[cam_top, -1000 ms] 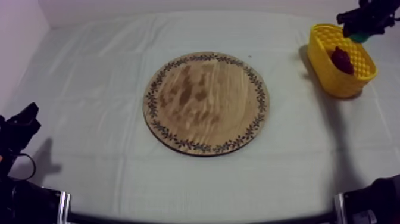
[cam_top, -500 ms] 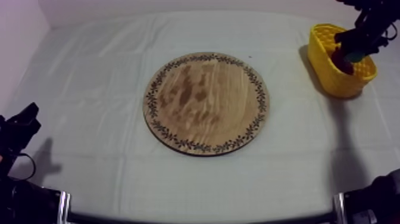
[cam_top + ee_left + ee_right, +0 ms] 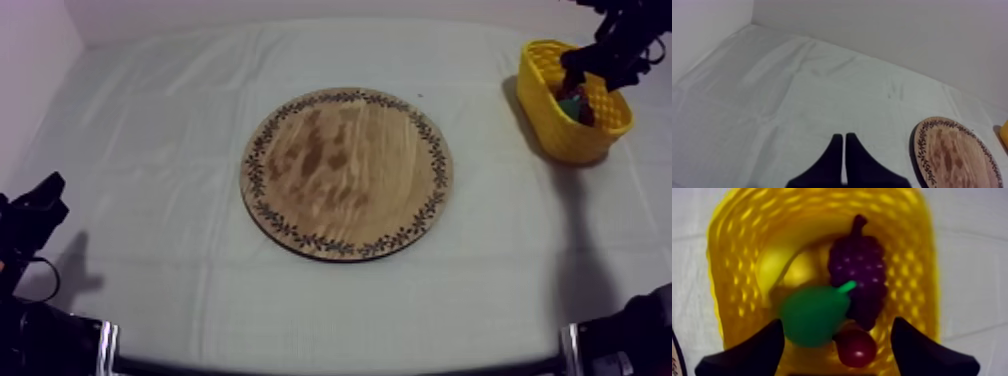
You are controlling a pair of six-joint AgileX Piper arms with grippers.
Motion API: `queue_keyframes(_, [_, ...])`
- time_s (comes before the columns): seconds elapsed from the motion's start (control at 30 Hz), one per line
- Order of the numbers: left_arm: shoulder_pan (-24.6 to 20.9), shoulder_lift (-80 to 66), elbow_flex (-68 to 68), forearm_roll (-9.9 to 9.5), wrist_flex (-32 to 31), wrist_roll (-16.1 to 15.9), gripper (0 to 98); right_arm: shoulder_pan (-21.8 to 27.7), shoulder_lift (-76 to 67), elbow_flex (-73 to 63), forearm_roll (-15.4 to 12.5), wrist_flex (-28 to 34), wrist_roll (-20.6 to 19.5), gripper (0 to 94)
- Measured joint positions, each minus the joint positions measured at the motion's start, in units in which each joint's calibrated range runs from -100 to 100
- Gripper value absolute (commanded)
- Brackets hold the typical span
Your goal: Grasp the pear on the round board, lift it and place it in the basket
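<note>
The green pear (image 3: 814, 315) lies inside the yellow basket (image 3: 732, 263), resting against the bunch of grapes (image 3: 859, 273), the banana (image 3: 779, 263) and the small red fruit (image 3: 856, 347). My right gripper (image 3: 837, 324) hangs open just above it, one finger at each side and neither pressing on it. In the top view this gripper (image 3: 592, 72) is over the basket (image 3: 560, 130) at the table's far right. The round wooden board (image 3: 346, 172) in the middle is bare. My left gripper (image 3: 844, 136) is shut on nothing, low at the left (image 3: 45, 195).
The board's edge (image 3: 954, 155) lies off to the right of my left gripper, with grey-white cloth (image 3: 797, 90) in front of it. A wall runs behind the table.
My right gripper came down from behind the basket into its mouth with the pear. Its fingers now stand apart and the pear lies among the other fruit. The left arm stayed put.
</note>
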Motion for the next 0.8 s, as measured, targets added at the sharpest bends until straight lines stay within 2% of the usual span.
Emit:
queue_keyframes(0.37, [0.0, 0.0, 0.0, 0.0, 0.0, 0.0, 0.1, -1.9, -25.3, 20.8, 3.0, -16.3, -2.2, 56.2])
queue_keyframes(0.5, [0.0, 0.0, 0.0, 0.0, 0.0, 0.0, 0.1, -2.7, -35.5, 29.9, 3.0, -20.3, -2.4, 54.2])
queue_keyframes(0.67, [0.0, 0.0, 0.0, 0.0, 0.0, 0.0, 0.1, -3.9, -49.1, 40.2, 0.8, -22.0, -0.5, 51.6])
queue_keyframes(0.8, [0.0, 0.0, 0.0, 0.0, 0.0, 0.0, 0.1, -4.2, -60.4, 48.5, -2.2, -22.4, 2.4, 50.3])
